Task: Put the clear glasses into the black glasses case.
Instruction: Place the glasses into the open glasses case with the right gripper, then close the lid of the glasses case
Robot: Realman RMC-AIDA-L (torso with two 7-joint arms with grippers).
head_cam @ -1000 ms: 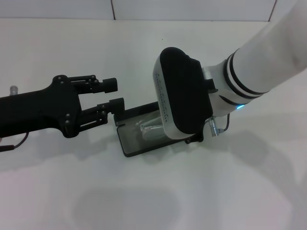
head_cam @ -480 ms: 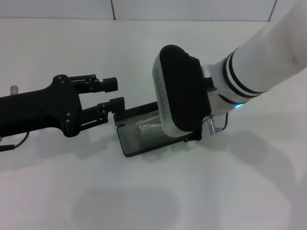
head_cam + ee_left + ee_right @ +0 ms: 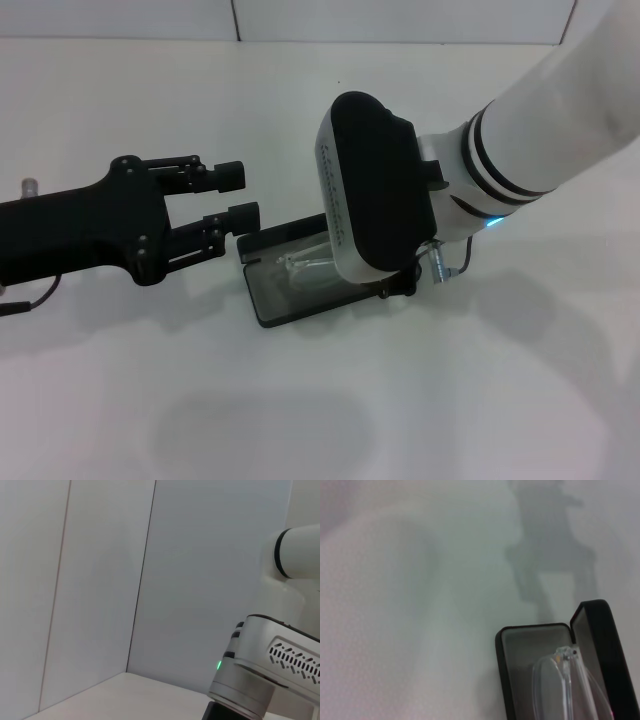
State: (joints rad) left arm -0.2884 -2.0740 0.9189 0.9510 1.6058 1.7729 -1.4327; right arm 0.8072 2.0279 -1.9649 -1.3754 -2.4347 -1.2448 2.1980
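My right tool is hidden beneath its own wrist housing (image 3: 375, 195) in the head view, but it is pinching the clear glasses. It hangs directly over the black glasses case (image 3: 285, 290), which lies open on the white surface (image 3: 450, 400) with its lid raised along the back side. The clear glasses (image 3: 305, 266) sit over the grey-lined tray of the case; in the right wrist view their lens and arm (image 3: 565, 680) show above the tray (image 3: 520, 655), beside the raised lid (image 3: 600, 650). Whether they rest fully in the tray I cannot tell. My left tool (image 3: 235, 195) hovers just beside the lid's edge, fingers (image 3: 230, 175) spread apart and pinching nothing.
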